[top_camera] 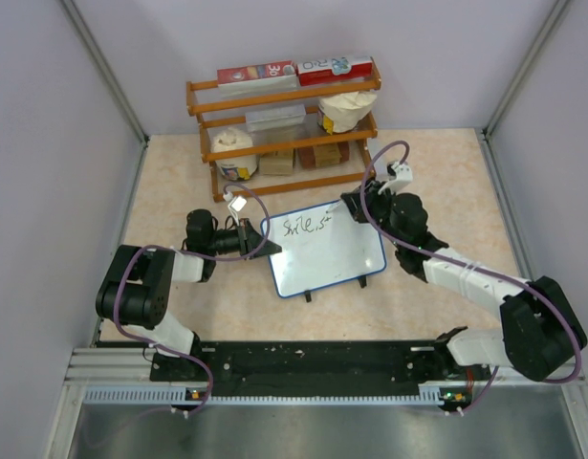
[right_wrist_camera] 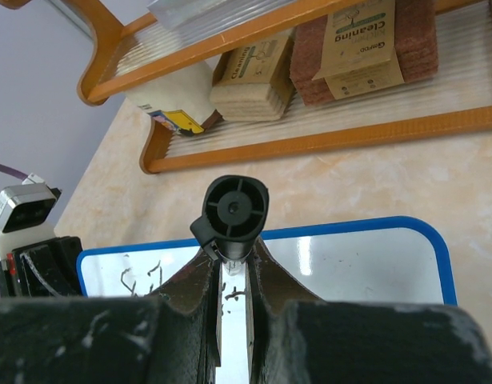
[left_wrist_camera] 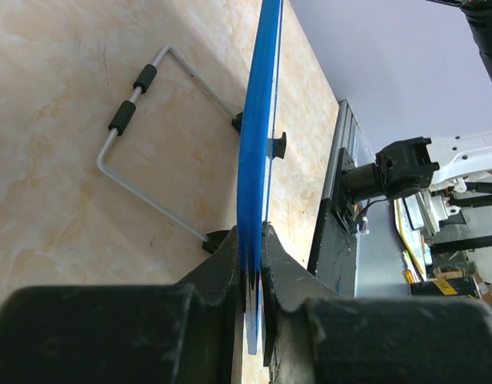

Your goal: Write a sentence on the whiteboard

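The whiteboard (top_camera: 327, 253), white with a thin blue frame, stands tilted on its black feet at the table's middle. Black marker writing (top_camera: 306, 227) reading roughly "smile, s" runs along its top. My left gripper (top_camera: 255, 239) is shut on the board's left edge; the left wrist view shows the blue edge (left_wrist_camera: 258, 160) pinched between the fingers (left_wrist_camera: 222, 264). My right gripper (top_camera: 349, 204) is shut on a black marker (right_wrist_camera: 234, 214), held over the board's top edge (right_wrist_camera: 350, 228), near the end of the writing (right_wrist_camera: 234, 294).
An orange wooden shelf rack (top_camera: 284, 124) with boxes, sponges and tubs stands behind the board. A wire stand (left_wrist_camera: 142, 128) props the board from behind. White walls enclose the table on three sides. The black arm base rail (top_camera: 303, 359) runs along the near edge.
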